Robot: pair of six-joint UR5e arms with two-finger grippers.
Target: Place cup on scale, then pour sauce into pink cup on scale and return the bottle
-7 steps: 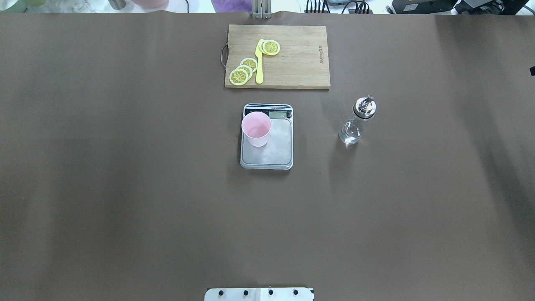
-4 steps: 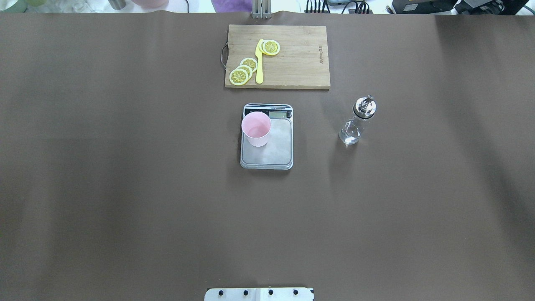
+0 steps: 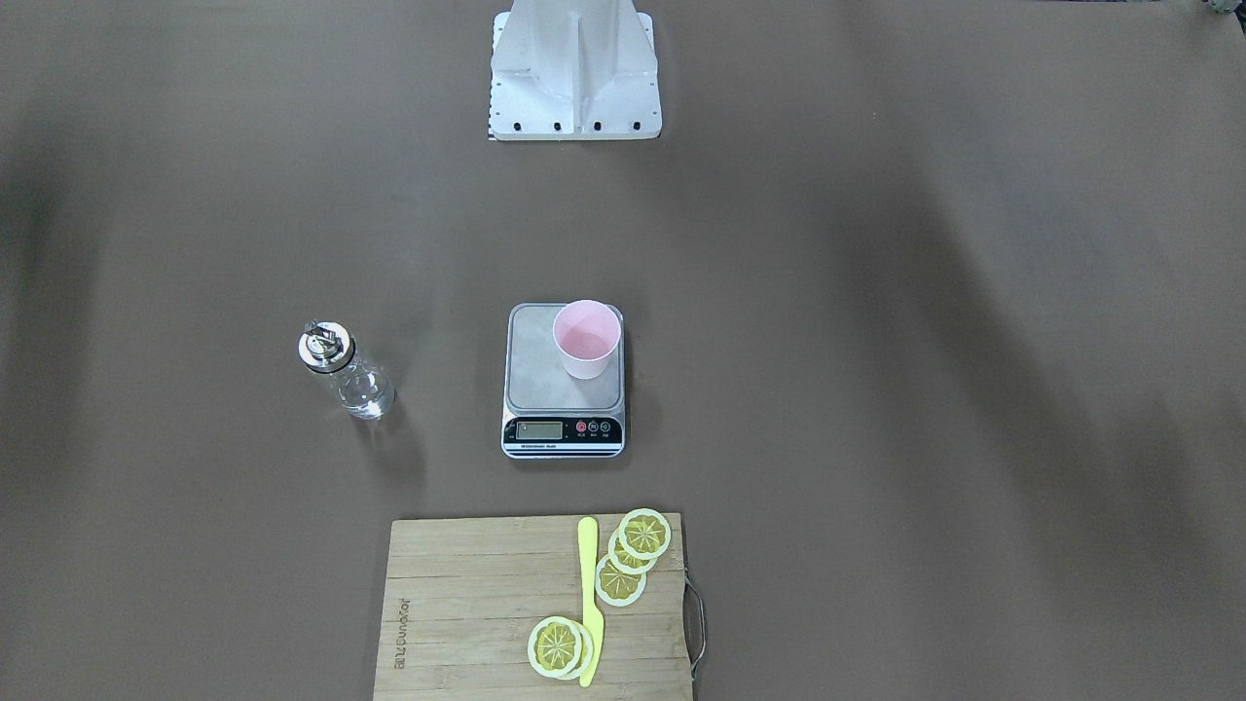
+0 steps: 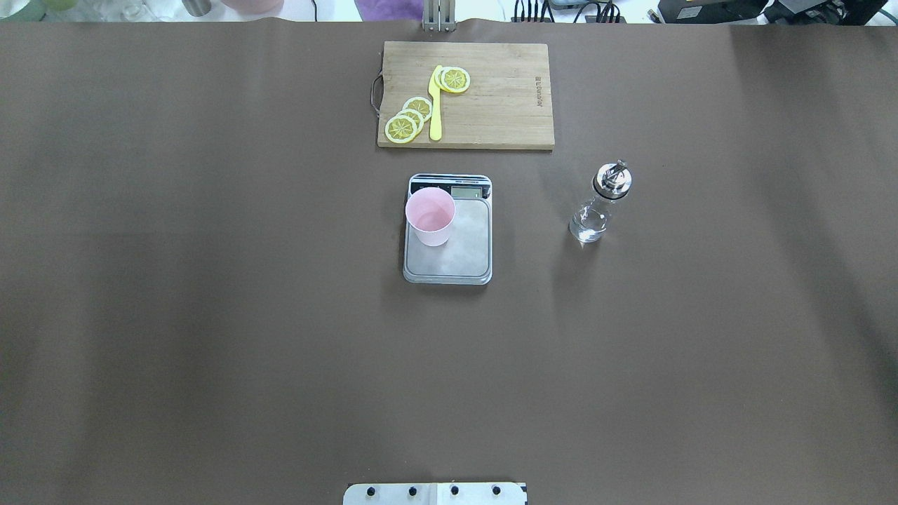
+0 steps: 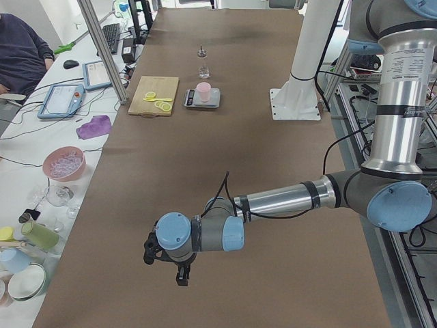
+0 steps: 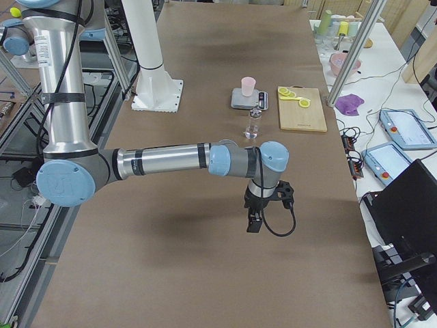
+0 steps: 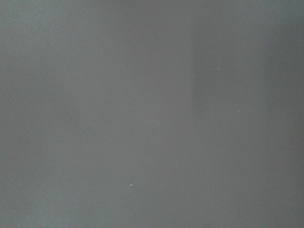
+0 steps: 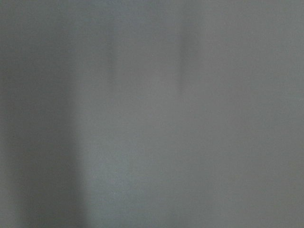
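Note:
The pink cup (image 4: pixel 430 214) (image 3: pixel 586 338) stands upright on the left part of the scale's steel platform (image 4: pixel 466 245) (image 3: pixel 535 360). To the right of the scale, the clear bottle (image 4: pixel 596 210) (image 3: pixel 350 380) stands on the table with its chrome cap on and clear sauce low in the glass. Nothing touches it. My left gripper (image 5: pixel 167 263) hangs over the table's left end, far from the scale. My right gripper (image 6: pixel 256 219) hangs over the right end. Both show only in the side views, so I cannot tell whether they are open or shut. The wrist views hold only blurred table.
A wooden cutting board (image 4: pixel 491 98) with lemon slices (image 4: pixel 407 119) and a yellow knife (image 4: pixel 436 105) lies beyond the scale. The robot's base plate (image 4: pixel 435 493) is at the near edge. A person (image 5: pixel 17 51) sits at the side bench near a keyboard and mouse.
A small dark shape at the right edge of the overhead view one second ago is gone. Cup, scale and bottle have not moved.

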